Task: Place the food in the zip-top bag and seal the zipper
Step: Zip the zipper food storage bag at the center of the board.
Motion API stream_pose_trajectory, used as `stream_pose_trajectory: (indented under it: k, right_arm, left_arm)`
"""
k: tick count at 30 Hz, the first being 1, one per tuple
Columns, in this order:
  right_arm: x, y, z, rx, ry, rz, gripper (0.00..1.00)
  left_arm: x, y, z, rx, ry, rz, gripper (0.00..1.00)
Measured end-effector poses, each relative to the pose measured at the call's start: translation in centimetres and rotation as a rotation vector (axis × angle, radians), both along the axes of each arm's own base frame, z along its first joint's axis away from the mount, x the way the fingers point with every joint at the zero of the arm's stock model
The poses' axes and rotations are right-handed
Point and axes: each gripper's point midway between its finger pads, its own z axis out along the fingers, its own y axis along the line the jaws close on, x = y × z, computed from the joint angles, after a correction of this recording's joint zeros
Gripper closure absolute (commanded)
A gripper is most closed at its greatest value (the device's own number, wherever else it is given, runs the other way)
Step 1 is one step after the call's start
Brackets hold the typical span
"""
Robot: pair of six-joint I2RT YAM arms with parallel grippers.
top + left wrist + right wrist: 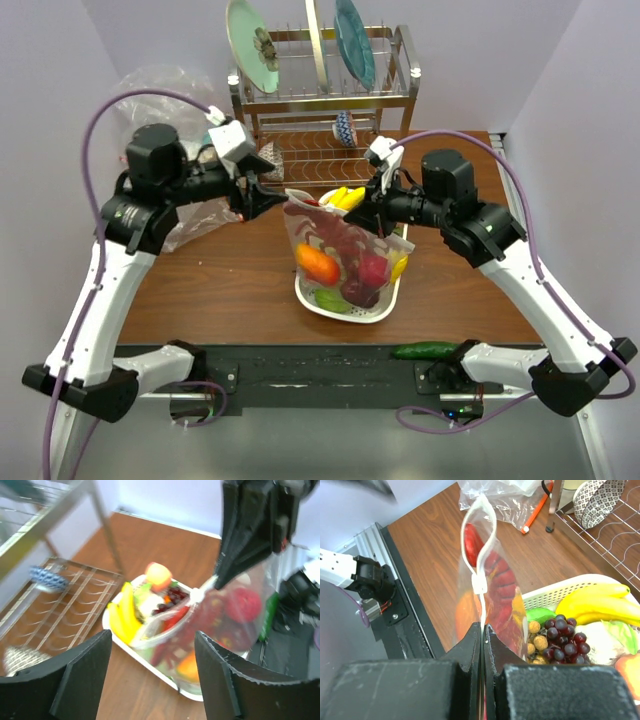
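Now the right claw [482, 628] is pinched on the top edge of the dotted bag [340, 250], which hangs upright mid-frame over the white tray [347, 317] with red and orange food [335, 243] inside. The left claw [152, 645] is spread apart beside the bag's left corner, gripping nothing.

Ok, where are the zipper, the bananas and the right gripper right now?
zipper [481, 607]: right wrist view, on the strip just above the fingertips.
bananas [592, 605]: right wrist view, middle of the bunch.
right gripper [482, 629]: right wrist view, between its fingertips, shut on the zipper.
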Motion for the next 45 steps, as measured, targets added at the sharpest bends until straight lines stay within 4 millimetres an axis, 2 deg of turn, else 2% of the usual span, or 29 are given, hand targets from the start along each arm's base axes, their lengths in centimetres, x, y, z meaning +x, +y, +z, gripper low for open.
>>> stream_pose_trajectory:
  k: [3,5,7,9,14,16,18,21,26,28,34,41,45]
  right_arm:
    - [0.1,0.1,-0.5,-0.002,0.003,0.000,1.00]
    - [0.1,0.1,-1.0,-0.008,0.012,0.001,1.00]
    - [0.1,0.1,-1.3,-0.012,0.016,0.002,1.00]
    - [0.0,0.1,-1.3,-0.011,0.016,0.002,1.00]
    - [0.0,0.0,-1.1,-0.006,0.008,0.001,1.00]
    - [-0.1,0.0,-1.1,-0.005,0.006,0.001,1.00]
    - [-0.1,0.0,-1.1,-0.004,0.005,0.003,1.00]
    - [-0.1,0.0,-1.2,-0.002,0.004,0.005,1.00]
    - [-0.1,0.1,-1.4,0.001,0.004,0.011,1.00]
    - [-0.1,0.2,-1.3,0.003,0.004,0.016,1.00]
    - [-0.2,0.3,-1.3,0.009,0.002,0.025,1.00]
    - [-0.2,0.4,-1.2,0.013,0.000,0.028,1.00]
    - [-0.2,0.4,-1.4,0.011,0.003,0.028,1.00]
  left_arm:
    - [0.5,1.5,1.0,-0.024,-0.008,0.079,0.13]
    - [1.1,2.0,0.9,-0.031,0.007,0.117,0.00]
    - [1.8,2.3,0.1,-0.035,0.042,0.152,0.00]
    - [2.6,2.8,-1.6,-0.044,0.104,0.193,0.00]
    - [4.5,5.0,-7.2,-0.082,0.268,0.319,0.00]
    - [4.9,5.8,-8.9,-0.109,0.319,0.369,0.05]
    - [4.8,6.1,-9.7,-0.149,0.336,0.391,0.13]
    - [4.3,5.7,-9.0,-0.222,0.324,0.372,0.14]
    - [4.1,4.6,-6.6,-0.352,0.328,0.296,0.15]
    - [4.1,4.4,-6.5,-0.408,0.366,0.291,0.18]
    - [4.4,4.3,-7.8,-0.527,0.540,0.340,0.21]
    - [4.8,4.5,-7.0,-0.633,0.591,0.414,0.23]
    - [4.0,2.4,-6.7,-0.653,0.611,0.394,0.26]
